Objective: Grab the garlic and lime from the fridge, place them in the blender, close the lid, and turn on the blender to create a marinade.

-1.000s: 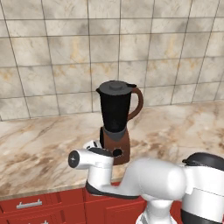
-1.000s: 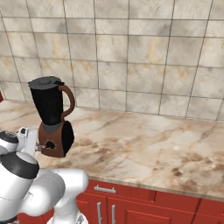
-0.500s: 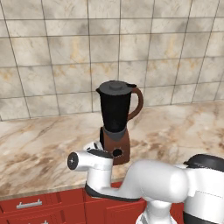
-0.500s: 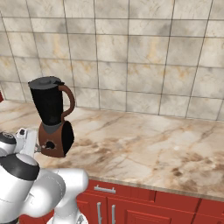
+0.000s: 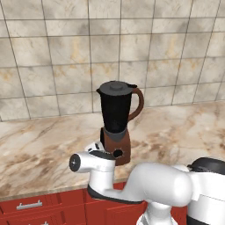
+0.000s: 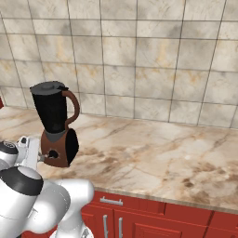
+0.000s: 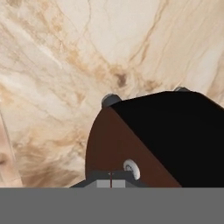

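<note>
Countertop blender with tall black jar and reddish-brown base stands upright on the beige marbled stone counter, long axis vertical, near the counter's front edge and well apart from the tiled wall. Round dark grey lid with small raised knob sits on the jar rim, closed. Curved reddish-brown handle points right in left base view, also right in right base view. Round black dial on the base faces the front, toward the robot. White arm's two-finger gripper is low at the blender base, just beside the dial; can't tell how wide the fingers are. In the hand view the brown base and its black side panel lie close below the camera. Red cabinets with silver handles under the counter.
</note>
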{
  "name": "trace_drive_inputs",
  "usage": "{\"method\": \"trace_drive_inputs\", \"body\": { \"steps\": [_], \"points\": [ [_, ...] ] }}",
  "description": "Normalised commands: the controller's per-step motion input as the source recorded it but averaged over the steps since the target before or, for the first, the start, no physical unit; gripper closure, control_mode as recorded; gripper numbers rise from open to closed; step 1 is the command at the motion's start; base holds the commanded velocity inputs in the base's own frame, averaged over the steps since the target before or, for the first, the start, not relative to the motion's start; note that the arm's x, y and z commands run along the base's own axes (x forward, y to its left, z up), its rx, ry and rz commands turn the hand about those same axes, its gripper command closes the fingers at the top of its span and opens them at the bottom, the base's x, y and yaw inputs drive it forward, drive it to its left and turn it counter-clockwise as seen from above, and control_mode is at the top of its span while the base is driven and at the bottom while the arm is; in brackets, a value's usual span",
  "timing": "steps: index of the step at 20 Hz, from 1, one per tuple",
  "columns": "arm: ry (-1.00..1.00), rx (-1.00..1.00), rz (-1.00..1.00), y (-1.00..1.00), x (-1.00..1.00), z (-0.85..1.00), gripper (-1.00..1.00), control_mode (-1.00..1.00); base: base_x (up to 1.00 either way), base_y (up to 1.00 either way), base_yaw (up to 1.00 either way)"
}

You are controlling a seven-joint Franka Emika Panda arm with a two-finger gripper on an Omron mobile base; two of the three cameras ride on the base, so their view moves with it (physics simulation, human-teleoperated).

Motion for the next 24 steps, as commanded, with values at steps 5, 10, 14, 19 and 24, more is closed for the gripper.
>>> {"method": "trace_drive_inputs", "body": {
  "steps": [5, 10, 14, 19, 24],
  "points": [
    [0.0, 0.0, 0.0, -0.03, 0.22, -0.1, 1.0, -1.0, 0.0, 0.0, 0.0],
    [0.0, 0.0, 0.0, -0.21, 0.15, -0.12, 1.0, -1.0, 0.0, 0.0, 0.0],
    [0.0, 0.0, 0.0, -0.18, 0.14, -0.02, 1.0, -1.0, 0.0, 0.0, 0.0],
    [0.0, 0.0, 0.0, -0.11, 0.26, -0.14, 1.0, -1.0, 0.0, 0.0, 0.0],
    [0.0, 0.0, 0.0, -0.18, 0.17, -0.29, 1.0, -1.0, 0.0, 0.0, 0.0]
  ]
}}
